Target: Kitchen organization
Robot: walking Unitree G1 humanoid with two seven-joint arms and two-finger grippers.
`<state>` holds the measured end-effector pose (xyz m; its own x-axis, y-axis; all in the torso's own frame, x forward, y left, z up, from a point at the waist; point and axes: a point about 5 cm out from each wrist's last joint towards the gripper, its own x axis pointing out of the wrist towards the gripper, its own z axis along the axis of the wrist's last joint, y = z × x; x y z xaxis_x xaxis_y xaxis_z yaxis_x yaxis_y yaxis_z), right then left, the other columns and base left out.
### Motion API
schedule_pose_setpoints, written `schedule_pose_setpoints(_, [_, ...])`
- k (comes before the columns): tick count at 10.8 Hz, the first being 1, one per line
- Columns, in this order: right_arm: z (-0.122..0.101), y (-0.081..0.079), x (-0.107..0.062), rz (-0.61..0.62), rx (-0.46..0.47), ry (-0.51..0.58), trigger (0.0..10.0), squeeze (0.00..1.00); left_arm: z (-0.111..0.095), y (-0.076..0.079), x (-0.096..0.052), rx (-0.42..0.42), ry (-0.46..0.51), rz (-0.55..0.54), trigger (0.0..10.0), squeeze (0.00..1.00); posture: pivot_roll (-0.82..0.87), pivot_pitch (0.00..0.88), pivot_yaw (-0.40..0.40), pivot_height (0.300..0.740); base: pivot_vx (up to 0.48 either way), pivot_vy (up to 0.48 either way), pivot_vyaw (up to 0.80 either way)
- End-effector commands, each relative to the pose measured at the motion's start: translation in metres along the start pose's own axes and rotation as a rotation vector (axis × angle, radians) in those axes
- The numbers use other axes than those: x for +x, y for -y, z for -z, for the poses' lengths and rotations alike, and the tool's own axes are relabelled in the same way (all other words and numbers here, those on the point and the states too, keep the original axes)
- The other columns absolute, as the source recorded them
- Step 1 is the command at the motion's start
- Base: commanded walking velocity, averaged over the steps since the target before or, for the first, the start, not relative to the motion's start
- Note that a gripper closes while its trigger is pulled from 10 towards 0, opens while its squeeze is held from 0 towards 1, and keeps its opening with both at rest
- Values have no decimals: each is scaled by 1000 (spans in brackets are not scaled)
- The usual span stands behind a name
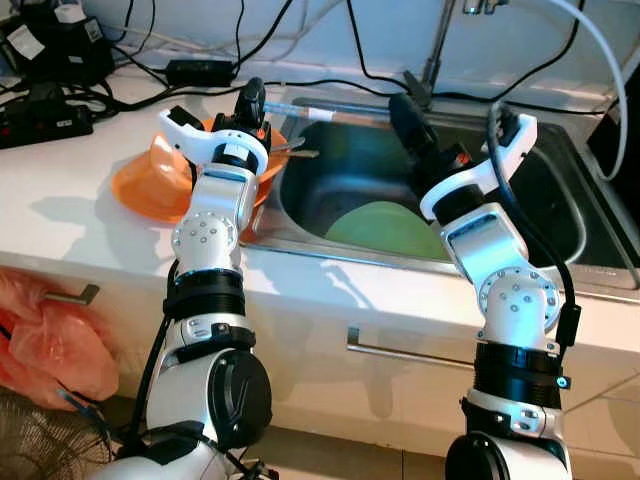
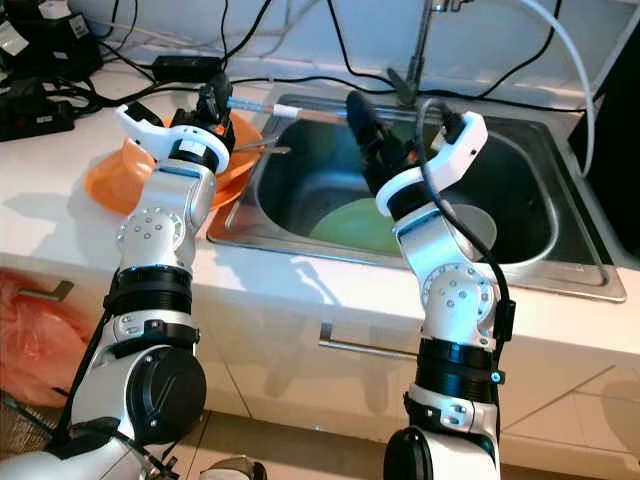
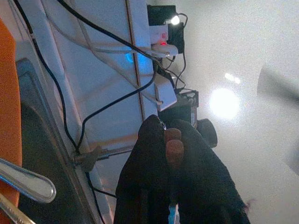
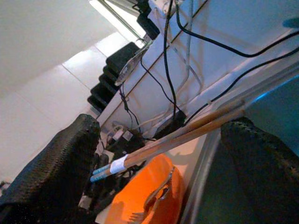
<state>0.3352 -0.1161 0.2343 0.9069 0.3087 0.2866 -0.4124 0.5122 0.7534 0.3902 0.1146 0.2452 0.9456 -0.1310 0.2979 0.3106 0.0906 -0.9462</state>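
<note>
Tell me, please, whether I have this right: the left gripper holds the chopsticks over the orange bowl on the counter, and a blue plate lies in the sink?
Not quite: the plate in the sink is green, not blue, as the left eye view shows. The rest stands: the left gripper holds the chopsticks over the orange bowl on the counter.

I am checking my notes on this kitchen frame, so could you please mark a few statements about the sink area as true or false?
1. A green plate lies in the sink. True.
2. The orange bowl sits inside the sink. False: it is on the counter, left of the sink.
3. The left gripper is shut on chopsticks. True.
4. The right gripper is shut. False: its fingers stand apart.
5. A fork rests in the orange bowl. True.
</note>
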Motion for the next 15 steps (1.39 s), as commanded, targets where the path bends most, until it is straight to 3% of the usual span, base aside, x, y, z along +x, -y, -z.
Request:
schedule_pose_setpoints(1, [-3,-5,4,-9,26,22,10000,0,68,-3,-6,-150,-132,-26,0,0,73,21,23,740,0,0,0])
schedule_pose_setpoints(5, [11,-5,9,-11,90,4,10000,0,79,4,-3,-161,-167,-12,0,0,73,31,28,740,0,0,0])
schedule_pose_setpoints(9, [17,-8,19,-25,97,-1,10000,0,94,3,-8,-175,-214,-21,0,0,71,35,32,740,0,0,0])
schedule_pose_setpoints(10, [17,-10,22,-35,101,0,431,0,100,4,-9,-178,-235,-20,0,0,77,36,29,740,0,0,0])
schedule_pose_setpoints(15, [9,-6,25,-31,68,29,0,0,110,4,-14,-192,-294,-19,0,0,73,30,30,740,0,0,0])
